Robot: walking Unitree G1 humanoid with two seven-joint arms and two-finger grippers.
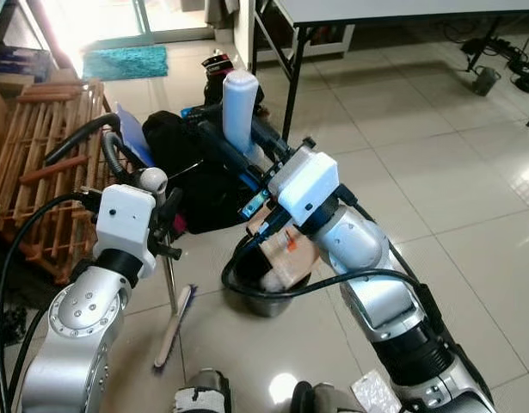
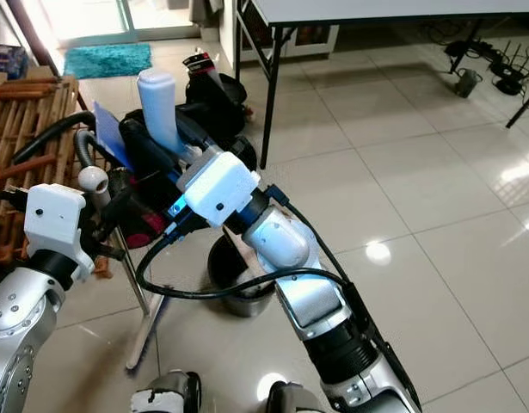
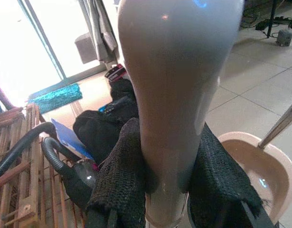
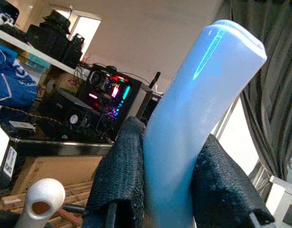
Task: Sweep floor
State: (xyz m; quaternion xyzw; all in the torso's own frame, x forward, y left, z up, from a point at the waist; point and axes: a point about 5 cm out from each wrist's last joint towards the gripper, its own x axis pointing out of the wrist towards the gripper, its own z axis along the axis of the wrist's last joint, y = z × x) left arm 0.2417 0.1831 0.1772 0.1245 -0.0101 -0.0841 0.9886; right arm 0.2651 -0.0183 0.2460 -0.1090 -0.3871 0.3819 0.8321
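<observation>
Count for you: two grippers, left gripper [image 3: 167, 183] and right gripper [image 4: 170, 178], each with two black fingers [image 3: 118, 183] and each clamped on one handle. So two handles: one silver broom handle [image 1: 153, 182] in the left, one pale blue handle [image 1: 240, 107] in the right. One brush head [image 1: 175, 325] below the left gripper. One beige dustpan [image 3: 262, 164] and one dark round bin [image 2: 238, 297] under the right gripper. Two black hoses [image 1: 75, 135] just beside the left gripper, one wooden rack [image 1: 36, 159] behind them. One teal mat [image 1: 125, 62] well past the left gripper. One folding table [image 1: 376, 9] well past the right gripper.
</observation>
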